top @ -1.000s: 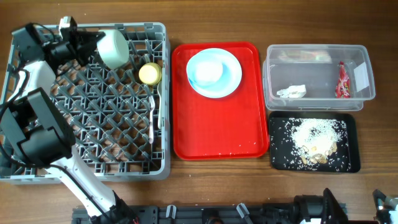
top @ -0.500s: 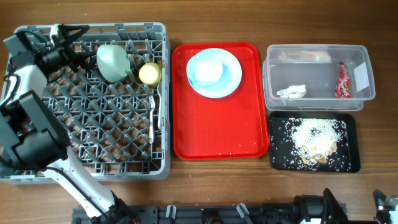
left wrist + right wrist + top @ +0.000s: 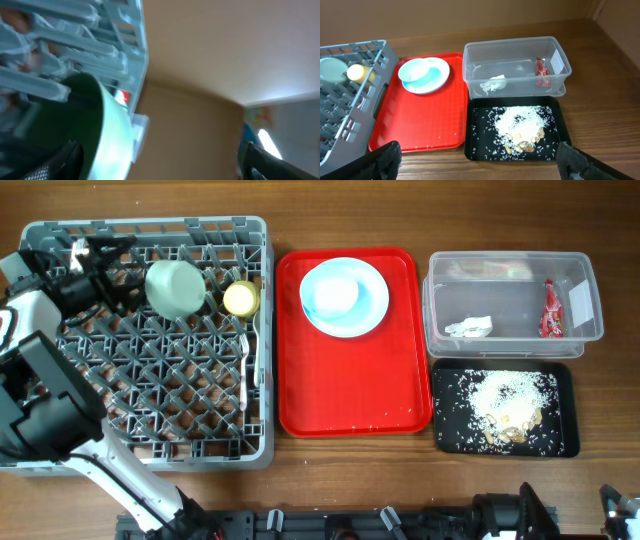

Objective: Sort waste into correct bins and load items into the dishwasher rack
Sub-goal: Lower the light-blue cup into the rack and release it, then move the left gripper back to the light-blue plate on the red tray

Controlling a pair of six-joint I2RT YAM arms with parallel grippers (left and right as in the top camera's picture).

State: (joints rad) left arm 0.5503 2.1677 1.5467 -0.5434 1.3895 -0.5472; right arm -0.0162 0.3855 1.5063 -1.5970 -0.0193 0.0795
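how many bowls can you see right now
2. One teal bowl lies in the dishwasher rack beside the yellow cup; a paler bowl sits on the blue plate on the red tray. None looks hidden.

Wooden table (image 3: 350, 475), bearing grey dishwasher rack (image 3: 200, 452), red tray (image 3: 340, 380), clear tub (image 3: 510, 302), black tray (image 3: 570, 405)

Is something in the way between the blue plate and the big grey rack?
Nothing visible stands between them. The plate sits on the red tray, right beside the rack. Only the tray's rim and the rack's wall must be cleared. A bowl rests on the plate.
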